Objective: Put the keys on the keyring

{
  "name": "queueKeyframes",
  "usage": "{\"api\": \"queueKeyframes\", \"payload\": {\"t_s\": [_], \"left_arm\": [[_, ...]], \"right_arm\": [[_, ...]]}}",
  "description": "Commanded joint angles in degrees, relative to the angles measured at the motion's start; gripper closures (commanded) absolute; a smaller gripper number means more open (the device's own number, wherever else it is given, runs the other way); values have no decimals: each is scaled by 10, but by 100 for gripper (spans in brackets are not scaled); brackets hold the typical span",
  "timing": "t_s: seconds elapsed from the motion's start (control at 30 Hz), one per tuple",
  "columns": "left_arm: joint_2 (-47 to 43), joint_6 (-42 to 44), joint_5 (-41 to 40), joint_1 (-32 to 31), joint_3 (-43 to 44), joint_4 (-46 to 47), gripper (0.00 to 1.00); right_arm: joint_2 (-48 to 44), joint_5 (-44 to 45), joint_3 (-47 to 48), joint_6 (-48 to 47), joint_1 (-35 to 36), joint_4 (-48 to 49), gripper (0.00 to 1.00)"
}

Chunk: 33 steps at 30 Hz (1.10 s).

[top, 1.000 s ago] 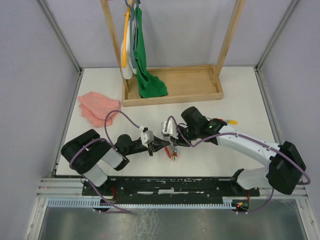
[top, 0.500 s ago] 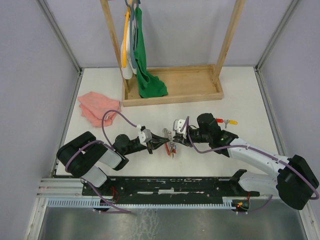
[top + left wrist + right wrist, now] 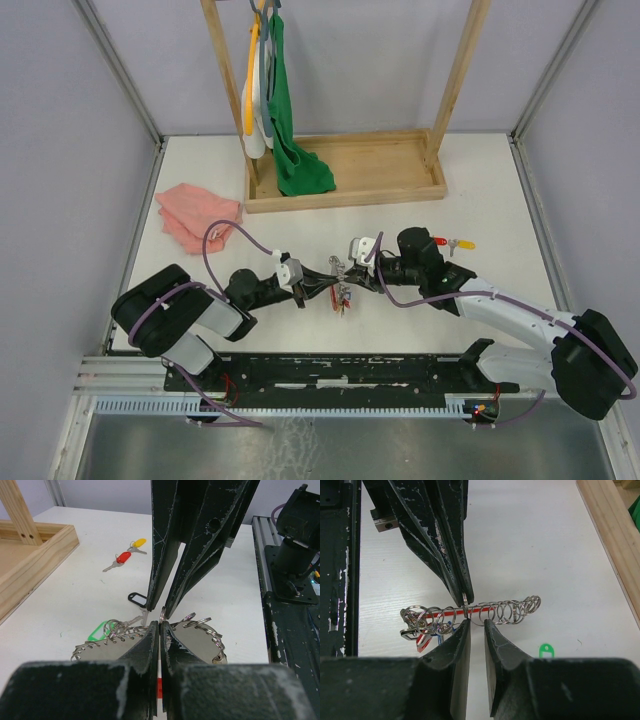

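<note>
My left gripper (image 3: 159, 630) has its fingers pressed together, pinching one silver ring of the keyring (image 3: 485, 613). The keyring is held up above the table on the near side of the wooden tray (image 3: 345, 197), opposite the middle of the tray's front rail and well apart from it. A small bunch of tagged keys hangs at one end of it.

My right gripper (image 3: 476, 625) meets the keyring from the opposite side. Its fingers are parted by a narrow gap, and the tips are right at the row of rings. I cannot tell whether they touch it.

The red-tagged key (image 3: 438, 242) and the yellow-tagged key (image 3: 463, 243) lie loose side by side, near the tray's right front corner. The green-tagged key (image 3: 97, 631) and the black-tagged key (image 3: 136, 598) rest on the table on the tray's near side, close by the keyring.
</note>
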Motion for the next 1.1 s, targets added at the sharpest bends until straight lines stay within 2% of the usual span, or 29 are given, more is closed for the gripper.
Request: {"api": "queueKeyframes", "payload": {"t_s": [0.0, 0.93, 1.07], "left_arm": [[-10, 8, -22, 2, 3, 115, 97], [-25, 14, -33, 1, -12, 116, 97], [-26, 10, -23, 1, -10, 115, 97]], "right_arm": [[5, -31, 19, -1, 1, 6, 75], [30, -44, 30, -3, 1, -12, 70], [23, -44, 24, 13, 1, 20, 70]]}}
